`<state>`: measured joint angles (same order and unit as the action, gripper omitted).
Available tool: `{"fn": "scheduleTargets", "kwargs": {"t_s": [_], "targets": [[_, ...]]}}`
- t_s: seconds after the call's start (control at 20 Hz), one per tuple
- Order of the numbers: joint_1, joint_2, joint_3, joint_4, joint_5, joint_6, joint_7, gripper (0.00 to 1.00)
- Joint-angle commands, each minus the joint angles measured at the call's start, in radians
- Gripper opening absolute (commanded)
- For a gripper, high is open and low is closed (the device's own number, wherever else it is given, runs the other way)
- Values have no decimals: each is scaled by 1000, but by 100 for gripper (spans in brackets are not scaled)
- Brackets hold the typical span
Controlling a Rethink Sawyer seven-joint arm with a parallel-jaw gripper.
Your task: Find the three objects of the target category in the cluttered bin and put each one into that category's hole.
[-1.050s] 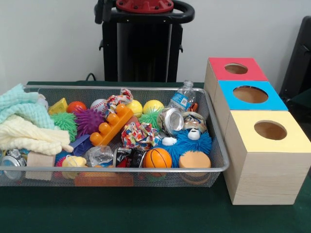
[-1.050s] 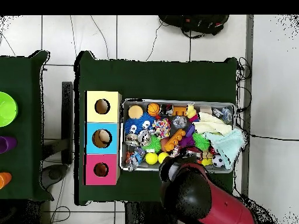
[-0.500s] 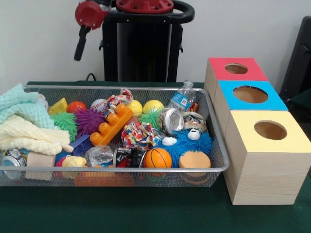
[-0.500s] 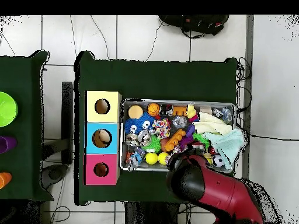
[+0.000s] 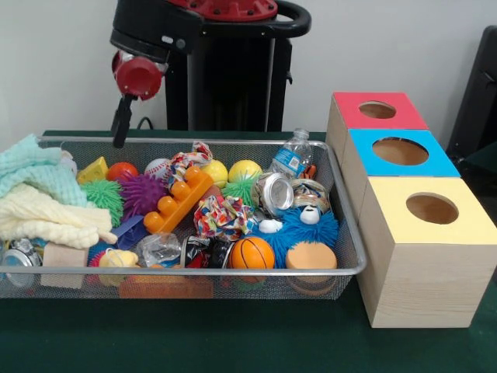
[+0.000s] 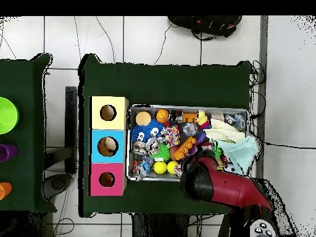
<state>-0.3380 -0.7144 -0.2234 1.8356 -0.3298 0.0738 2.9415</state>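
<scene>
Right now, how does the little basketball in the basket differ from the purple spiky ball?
The basketball is orange with black lines and a smooth skin; the purple spiky ball is covered in soft spikes. In the front view the basketball lies by the wire basket's near rim, right of centre, while the purple spiky ball lies farther back on the left, beside a green spiky ball. Both are round toys resting loose among the clutter.

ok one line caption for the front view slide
Red and black robot arm above a wire mesh bin of toys, beside three wooden hole-topped boxes.
</scene>
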Motion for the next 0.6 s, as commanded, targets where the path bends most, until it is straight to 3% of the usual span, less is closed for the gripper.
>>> {"fn": "scheduleTargets", "kwargs": {"t_s": [0.05, 0.25, 0.6], "targets": [[38, 125, 88, -59, -50, -121, -16, 100], [53, 121, 94, -31, -30, -137, 8, 100], [-144, 144, 259, -78, -108, -100, -90, 100]]}}
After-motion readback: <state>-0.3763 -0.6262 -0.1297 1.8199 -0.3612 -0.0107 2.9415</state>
